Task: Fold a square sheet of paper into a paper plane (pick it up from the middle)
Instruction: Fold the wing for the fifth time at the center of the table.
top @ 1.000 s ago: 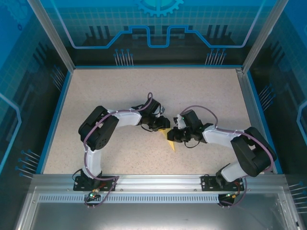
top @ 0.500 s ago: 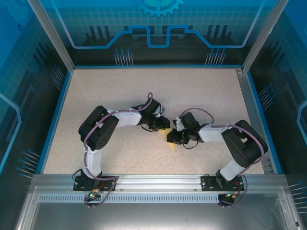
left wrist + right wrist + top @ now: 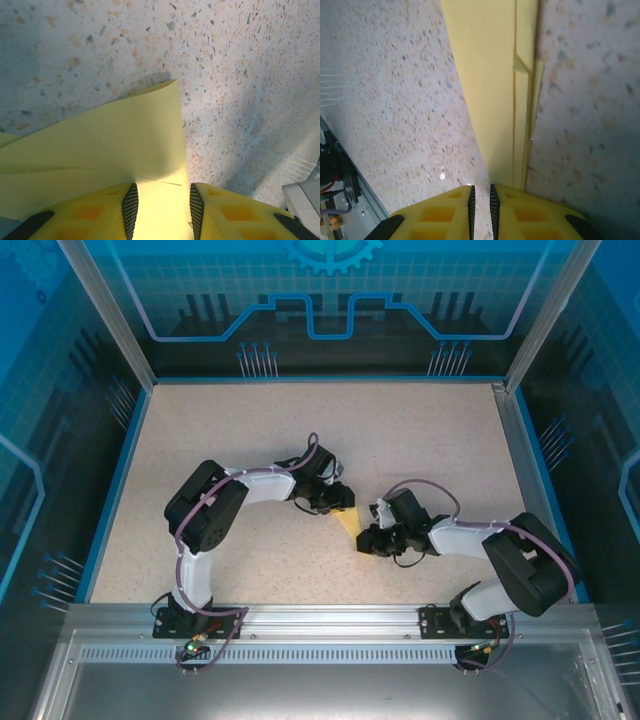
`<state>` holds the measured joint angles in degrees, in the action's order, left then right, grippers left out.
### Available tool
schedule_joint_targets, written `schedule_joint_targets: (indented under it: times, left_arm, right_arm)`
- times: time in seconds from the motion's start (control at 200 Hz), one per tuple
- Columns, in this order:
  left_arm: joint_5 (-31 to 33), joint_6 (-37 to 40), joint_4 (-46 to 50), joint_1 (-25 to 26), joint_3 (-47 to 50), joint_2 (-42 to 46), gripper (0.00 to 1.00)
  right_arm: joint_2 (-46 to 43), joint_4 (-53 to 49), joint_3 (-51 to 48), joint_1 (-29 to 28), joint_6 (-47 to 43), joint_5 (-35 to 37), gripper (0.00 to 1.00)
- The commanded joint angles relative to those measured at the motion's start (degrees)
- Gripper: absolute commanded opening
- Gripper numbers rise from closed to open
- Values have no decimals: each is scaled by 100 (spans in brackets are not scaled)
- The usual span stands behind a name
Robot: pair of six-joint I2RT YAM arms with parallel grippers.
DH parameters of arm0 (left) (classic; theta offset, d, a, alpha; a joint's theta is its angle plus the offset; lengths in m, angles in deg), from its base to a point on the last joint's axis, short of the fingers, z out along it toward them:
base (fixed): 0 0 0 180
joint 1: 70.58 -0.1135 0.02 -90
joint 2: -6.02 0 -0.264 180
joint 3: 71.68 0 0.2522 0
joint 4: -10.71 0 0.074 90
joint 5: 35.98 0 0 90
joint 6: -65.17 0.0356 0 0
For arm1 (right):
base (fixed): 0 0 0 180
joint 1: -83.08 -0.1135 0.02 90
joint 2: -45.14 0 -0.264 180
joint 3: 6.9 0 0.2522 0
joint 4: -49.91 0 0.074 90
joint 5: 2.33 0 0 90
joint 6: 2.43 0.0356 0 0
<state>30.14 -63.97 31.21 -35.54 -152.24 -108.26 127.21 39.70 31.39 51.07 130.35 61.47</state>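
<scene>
The pale-yellow paper (image 3: 349, 524) lies on the table, folded into a narrow pointed shape, between the two grippers. In the left wrist view the paper (image 3: 125, 140) spreads flat beneath and between my left gripper (image 3: 161, 187), whose jaws stand apart over it without pinching it. Seen from above, the left gripper (image 3: 343, 503) sits at the paper's far end. My right gripper (image 3: 366, 538) is at the near end. In the right wrist view the layered folded strip (image 3: 490, 75) narrows down to the right finger, and the right gripper (image 3: 481, 187) is almost shut with only bare table in its slit.
The speckled table (image 3: 250, 440) is bordered by a blue rim and metal posts. A metal rail (image 3: 330, 625) with both arm bases runs along the near edge. The two grippers stand close together at mid-table.
The right gripper has slid toward the near edge along the paper and now covers its near tip, with its jaws parting slightly. The left gripper has stayed put.
</scene>
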Motion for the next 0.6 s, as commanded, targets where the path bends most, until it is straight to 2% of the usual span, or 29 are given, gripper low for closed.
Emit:
schedule_joint_targets:
  times: [0.0,0.19,0.365,0.595]
  left_arm:
    - [321,-77,392,-90,-15,-293,38]
    - [305,-77,385,-82,-10,-267,38]
    - [292,-86,315,-80,79,-225,39]
    - [256,-134,235,-78,169,-204,39]
  right_arm:
    - [-174,-1002,-257,-121,-138,-80,19]
    - [-766,-1429,-228,-121,-175,126,19]
    - [-1557,-1795,77,-121,-144,536,24]
    - [-1782,-1477,404,-103,2,755,31]
